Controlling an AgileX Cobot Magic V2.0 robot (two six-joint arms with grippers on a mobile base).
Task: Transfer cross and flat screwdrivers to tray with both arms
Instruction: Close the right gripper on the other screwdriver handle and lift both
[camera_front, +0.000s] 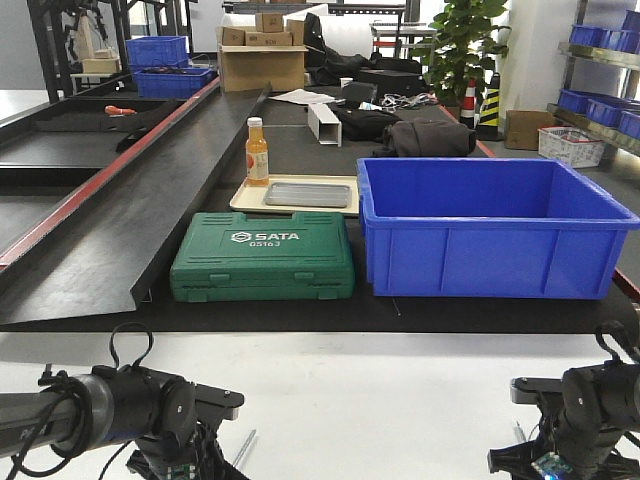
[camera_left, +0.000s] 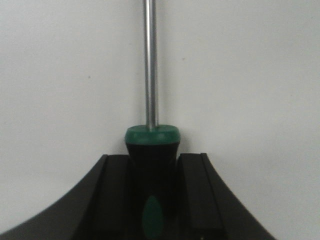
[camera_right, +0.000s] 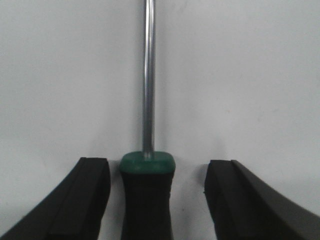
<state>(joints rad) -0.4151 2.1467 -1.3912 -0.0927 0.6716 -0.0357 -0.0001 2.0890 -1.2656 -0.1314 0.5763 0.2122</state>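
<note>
We see a green case (camera_front: 262, 270) with white lettering, a blue bin (camera_front: 490, 235) right of it, and a silvery-grey tray (camera_front: 307, 194) on a cream tray (camera_front: 245, 201) behind it. The left screwdriver (camera_left: 151, 152) and right screwdriver (camera_right: 147, 200) have black-and-green handles and silver shafts.

Green-handled screwdriver (camera_left: 152, 145), second screwdriver (camera_right: 147, 185) alike, shafts pointing away, silvery tray (camera_front: 308, 194)

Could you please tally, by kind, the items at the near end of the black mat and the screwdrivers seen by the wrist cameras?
Green-and-black-handled steel screwdriver: 2
Shallow silvery metal tray: 1
Cream plastic tray: 1
Deep blue plastic bin: 1
Green SATA tool case: 1
Bottle of orange liquid: 1
Total: 7
</note>
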